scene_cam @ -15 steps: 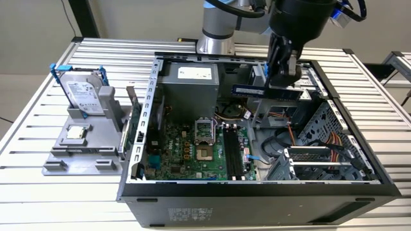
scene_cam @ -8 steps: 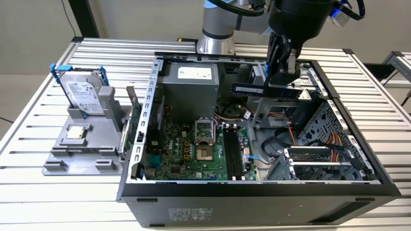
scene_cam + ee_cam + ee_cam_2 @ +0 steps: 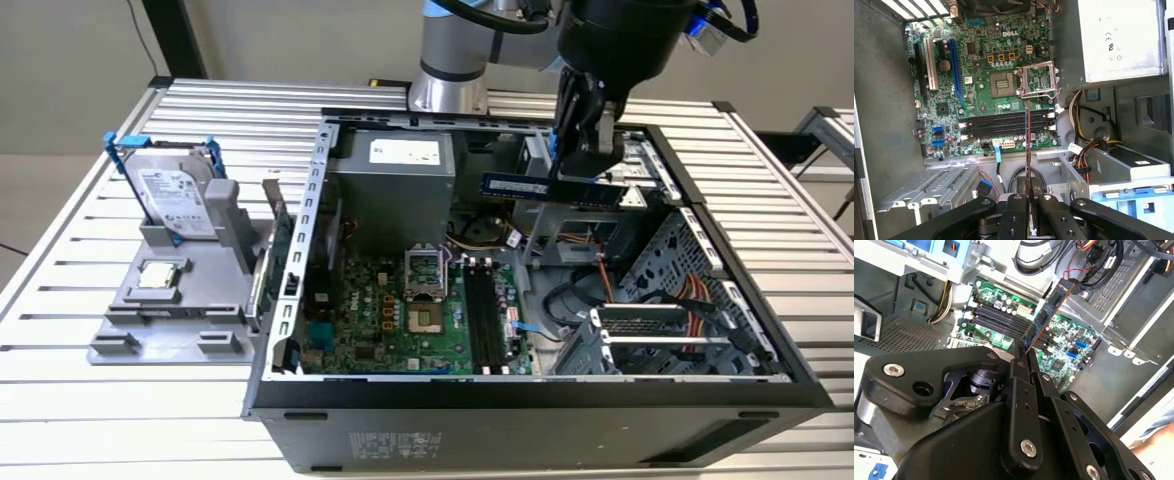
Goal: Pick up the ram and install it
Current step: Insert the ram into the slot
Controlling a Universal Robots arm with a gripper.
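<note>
My gripper hangs over the back right part of the open computer case and is shut on the ram, a dark blue stick held level above the case's inside. In the first wrist view the ram shows edge-on, rising from between the black fingers, with the long black memory slots on the green motherboard beyond it. In the second wrist view the ram juts out from the gripper over the slots. In the exterior view the slots lie lower, toward the case's front.
A grey stand at the exterior view's left holds a silver hard drive in a blue bracket and a small square chip. Inside the case are the power supply, the open processor socket, loose cables and a metal drive cage.
</note>
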